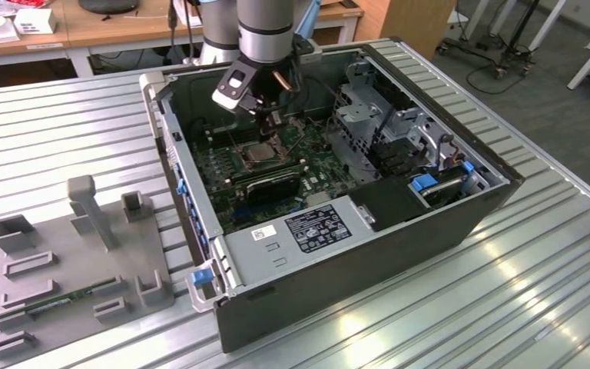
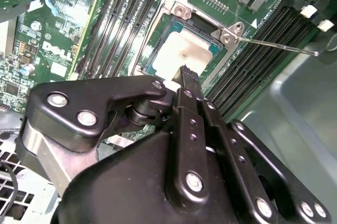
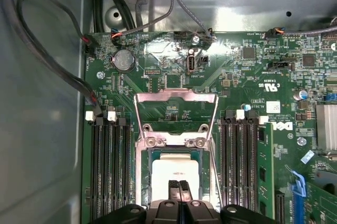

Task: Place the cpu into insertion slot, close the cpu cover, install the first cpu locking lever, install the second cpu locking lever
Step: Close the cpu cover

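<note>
**Claw.** We read the claw (image 2: pixel 184 71) as pressed together: in both wrist views its two fingers meet with no gap, and we see nothing between them. Its tip (image 3: pixel 179 183) hangs just over the near edge of the cpu (image 3: pixel 176 168); we cannot tell whether they touch.

**Cpu.** The cpu lies flat inside the insertion slot (image 3: pixel 142 176), pale metal face up and bare, square to the rim. We judge it light, thin and rigid, with a smooth face that offers little friction. The contact side and the socket beneath are likely fragile. Any hold belongs on two opposite edges, kept level, never on the face.

**Cover and lever.** The cpu cover (image 3: pixel 176 96) stands open on its hinge at the far side of the slot, with the board visible through its window. We judge it stiff sheet metal that swings freely; its free top bar is the place to bear on it. A thin wire locking lever (image 2: pixel 274 45) juts out sideways, unlatched. It looks springy and narrow, and is likely to slip off a fingertip.

**Surroundings.** Memory slots (image 3: pixel 113 171) flank the slot on the green motherboard (image 3: pixel 237 87), inside the open computer case (image 1: pixel 377 261) on the slatted metal counter (image 1: pixel 541 292).
</note>
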Motion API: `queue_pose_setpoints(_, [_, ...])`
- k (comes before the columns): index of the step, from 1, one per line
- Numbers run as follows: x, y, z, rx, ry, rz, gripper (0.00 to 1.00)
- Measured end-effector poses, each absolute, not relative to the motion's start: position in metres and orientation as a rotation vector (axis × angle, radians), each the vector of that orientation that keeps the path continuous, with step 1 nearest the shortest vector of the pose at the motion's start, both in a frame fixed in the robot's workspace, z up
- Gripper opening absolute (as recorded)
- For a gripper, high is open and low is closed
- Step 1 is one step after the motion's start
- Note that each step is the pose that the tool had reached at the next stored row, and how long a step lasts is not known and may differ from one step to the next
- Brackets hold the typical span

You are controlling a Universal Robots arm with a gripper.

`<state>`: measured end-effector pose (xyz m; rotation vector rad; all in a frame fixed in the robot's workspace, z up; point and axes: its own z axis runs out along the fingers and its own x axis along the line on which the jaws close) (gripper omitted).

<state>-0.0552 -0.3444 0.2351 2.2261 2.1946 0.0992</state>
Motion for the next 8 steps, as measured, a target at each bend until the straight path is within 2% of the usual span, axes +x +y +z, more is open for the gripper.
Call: queue_pose_setpoints(8, [-0.055, -0.344, 0.249, 2.226, 2.195, 0.099, 0.11])
